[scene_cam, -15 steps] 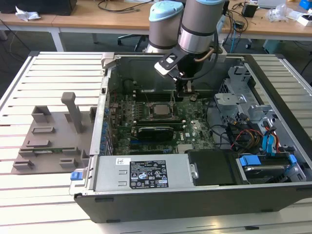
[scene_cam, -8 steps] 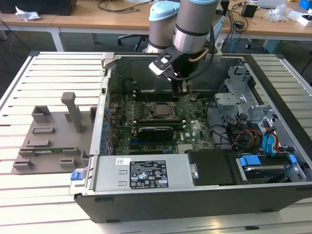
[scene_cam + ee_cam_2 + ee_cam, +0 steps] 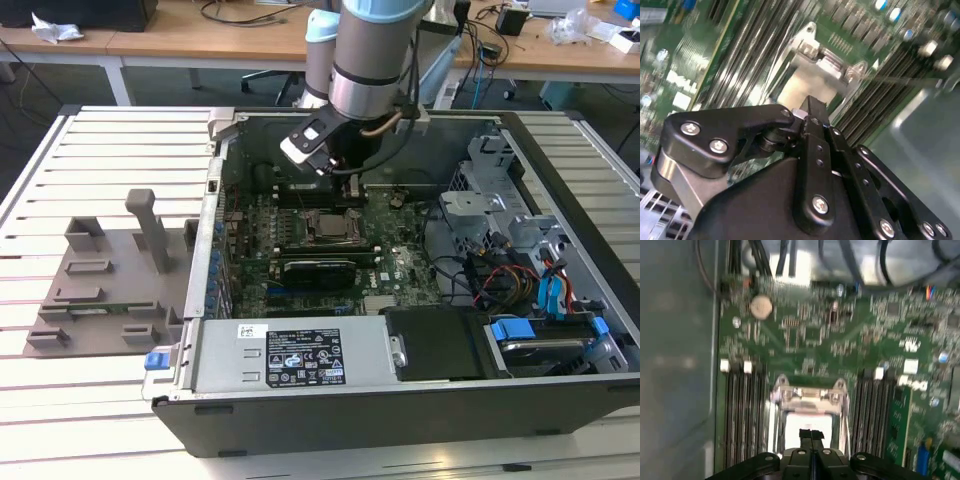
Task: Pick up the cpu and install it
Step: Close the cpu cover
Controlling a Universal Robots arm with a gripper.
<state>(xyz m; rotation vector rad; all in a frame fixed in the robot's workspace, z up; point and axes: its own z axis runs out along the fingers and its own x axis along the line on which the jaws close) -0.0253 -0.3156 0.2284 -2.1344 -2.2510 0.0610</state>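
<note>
Exterior view: an open computer case (image 3: 575,215) lies on a pale slatted table (image 3: 100,420) with its green motherboard (image 3: 400,265) facing up. The arm comes down into the case from 12 o'clock. Its black tool (image 3: 350,186) hangs just above the board, at about 1 o'clock from the dark socket frame (image 3: 328,226) near the board's centre. At 9 o'clock from the case, on the exterior view's left, a grey moulded fixture (image 3: 100,290) rests on the table, well apart from the tool. A labelled metal power supply box (image 3: 290,355) fills the case's 6 o'clock edge. Drive bays with blue tabs (image 3: 540,330) sit at about 4 o'clock.

In both wrist views the cpu (image 3: 807,420) (image 3: 802,87) shows as a pale, flat square lying inside the socket frame, with the frame's metal rails along its sides and a silvery hinged plate (image 3: 810,394) at one end. Rows of memory slots (image 3: 740,410) flank the socket on both sides, and a round coin battery (image 3: 761,306) sits farther off on the board.

The tool's two fingers are pressed together, with only a thin dark seam between them and nothing visible in their grip. Their tips hang directly over the cpu. Whether they touch its top cannot be told.
</note>
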